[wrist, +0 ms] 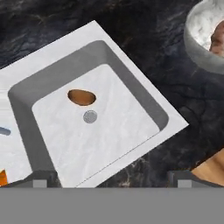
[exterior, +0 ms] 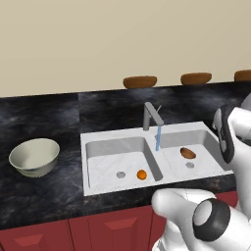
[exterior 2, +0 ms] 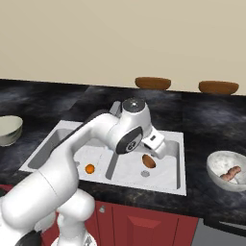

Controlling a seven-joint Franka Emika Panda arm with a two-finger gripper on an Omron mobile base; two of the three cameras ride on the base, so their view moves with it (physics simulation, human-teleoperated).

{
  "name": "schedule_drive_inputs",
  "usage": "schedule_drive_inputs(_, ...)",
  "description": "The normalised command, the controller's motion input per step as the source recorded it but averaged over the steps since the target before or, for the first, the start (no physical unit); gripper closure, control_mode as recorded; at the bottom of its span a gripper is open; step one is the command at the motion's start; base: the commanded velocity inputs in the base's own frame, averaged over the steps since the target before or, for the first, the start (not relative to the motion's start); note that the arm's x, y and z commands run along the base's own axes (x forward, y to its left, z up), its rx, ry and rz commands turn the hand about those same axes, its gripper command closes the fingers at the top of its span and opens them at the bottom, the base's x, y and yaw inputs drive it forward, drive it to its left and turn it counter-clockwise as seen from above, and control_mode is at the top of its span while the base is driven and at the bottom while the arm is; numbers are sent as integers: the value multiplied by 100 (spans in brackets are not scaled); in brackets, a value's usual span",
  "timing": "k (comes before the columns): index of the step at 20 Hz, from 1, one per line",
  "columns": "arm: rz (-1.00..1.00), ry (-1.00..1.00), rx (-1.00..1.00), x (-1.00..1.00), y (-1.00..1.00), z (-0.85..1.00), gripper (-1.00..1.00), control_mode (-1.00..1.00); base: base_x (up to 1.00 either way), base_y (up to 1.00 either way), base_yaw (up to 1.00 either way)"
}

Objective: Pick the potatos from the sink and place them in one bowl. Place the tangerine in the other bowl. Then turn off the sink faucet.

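Observation:
A brown potato [exterior: 188,153] lies in the right basin of the white sink [exterior: 98,142], just above the drain; it also shows in the hand view [wrist: 82,97]. A reddish potato [exterior 2: 230,174] rests in the grey marbled bowl [exterior 2: 217,162] on the counter right of the sink. The tangerine [exterior: 141,174] sits in the left basin near its drain. The cream-green bowl [exterior: 34,157] stands empty on the counter to the left. Water streams from the grey faucet [exterior: 151,115]. My gripper [wrist: 111,180] hangs open above the right basin, holding nothing.
Brown stool seats stand behind the dark counter [exterior: 49,117]. A wooden surface [wrist: 212,169] edges into the hand view at the lower right. Red cabinet fronts [exterior: 112,228] run below the counter.

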Motion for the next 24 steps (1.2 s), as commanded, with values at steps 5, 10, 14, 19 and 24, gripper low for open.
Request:
schedule_drive_inputs(5,55,8,0,14,19,-2,-100,-100,0,0,0)
schedule_drive_inputs(10,48,19,0,21,37,-1,-100,-100,0,0,0)
schedule_drive_inputs(14,30,15,-2,34,11,-16,-100,-100,0,0,0)
schedule_drive_inputs(19,13,2,0,35,0,-26,-100,-100,0,0,0)
schedule_drive_inputs(24,10,0,0,23,0,-23,-100,-100,0,0,0)
